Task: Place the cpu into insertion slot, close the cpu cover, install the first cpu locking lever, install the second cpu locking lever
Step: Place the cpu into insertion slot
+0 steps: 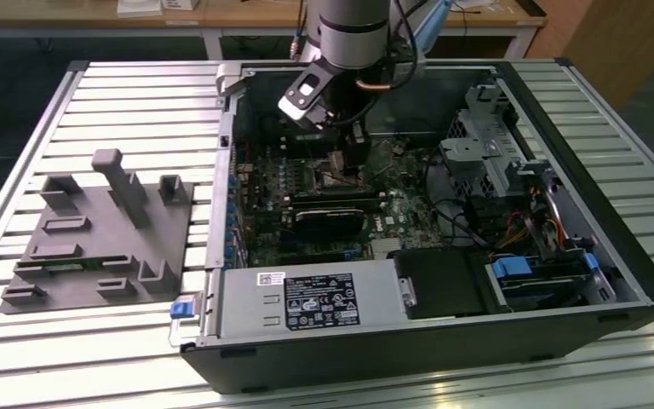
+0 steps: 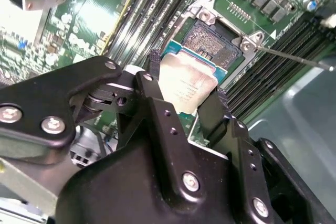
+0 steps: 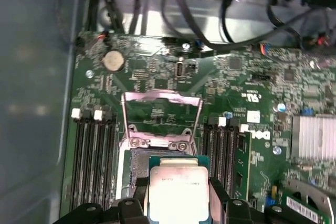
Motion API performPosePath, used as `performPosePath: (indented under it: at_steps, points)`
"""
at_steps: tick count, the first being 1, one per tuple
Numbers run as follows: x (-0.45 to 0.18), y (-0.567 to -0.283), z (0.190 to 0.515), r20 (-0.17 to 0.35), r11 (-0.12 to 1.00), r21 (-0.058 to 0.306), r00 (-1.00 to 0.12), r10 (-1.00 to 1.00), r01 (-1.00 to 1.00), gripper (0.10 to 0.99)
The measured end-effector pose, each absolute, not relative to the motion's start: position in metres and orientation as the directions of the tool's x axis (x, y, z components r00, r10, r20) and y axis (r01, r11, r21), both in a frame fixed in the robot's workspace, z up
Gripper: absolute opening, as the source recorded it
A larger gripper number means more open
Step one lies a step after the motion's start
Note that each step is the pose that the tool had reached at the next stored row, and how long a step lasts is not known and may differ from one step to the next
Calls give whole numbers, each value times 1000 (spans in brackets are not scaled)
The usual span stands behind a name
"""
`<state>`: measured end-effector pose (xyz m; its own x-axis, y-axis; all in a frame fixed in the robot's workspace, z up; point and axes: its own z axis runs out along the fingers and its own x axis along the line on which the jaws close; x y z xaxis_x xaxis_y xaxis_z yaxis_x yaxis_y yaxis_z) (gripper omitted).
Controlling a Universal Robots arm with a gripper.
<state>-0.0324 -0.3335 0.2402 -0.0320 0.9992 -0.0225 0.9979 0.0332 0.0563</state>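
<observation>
Zero of four steps complete, by judgement. Item: small flat square cpu [image 2: 186, 85] with pale silvery metal top, clamped between the black fingers [image 2: 157, 108] of the hand [image 3: 178, 190], held partly over the square dark-centred, silver-rimmed insertion slot [image 2: 214, 36], not seated. Item: thin silvery metal cpu cover frame [image 3: 160, 95], standing open, clear of the slot. Outstanding: seating, cover closing, both locking levers, one a thin steel rod [image 2: 294, 59] jutting free beside the slot.

Overhead light glares on the slatted table [image 1: 100, 349], while shadow fills the open computer case [image 1: 418, 349].
</observation>
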Motion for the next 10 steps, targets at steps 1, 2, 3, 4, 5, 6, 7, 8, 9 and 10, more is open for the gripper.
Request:
performPosePath:
  at_steps: [1,2,3,4,5,6,7,8,9,10]
  points:
    - [-32,-334,240,-23,16,56,-14,1000,998,537]
    - [-32,-334,240,-23,-2,56,3,1000,998,537]
    - [-32,-334,240,-22,-19,56,20,1000,998,537]
    - [-32,-334,239,-22,-22,56,23,999,998,537]
    - [-32,-334,239,-22,-22,56,23,999,998,537]
    - [-32,-334,238,-22,-22,57,24,999,998,537]
    - [-32,-334,237,-22,-22,57,24,999,998,537]
    - [-32,-334,235,-22,-22,60,24,999,998,537]
    - [-32,-334,234,-22,-22,63,23,999,998,537]
    - [-32,-334,233,-22,-21,66,23,1000,998,537]
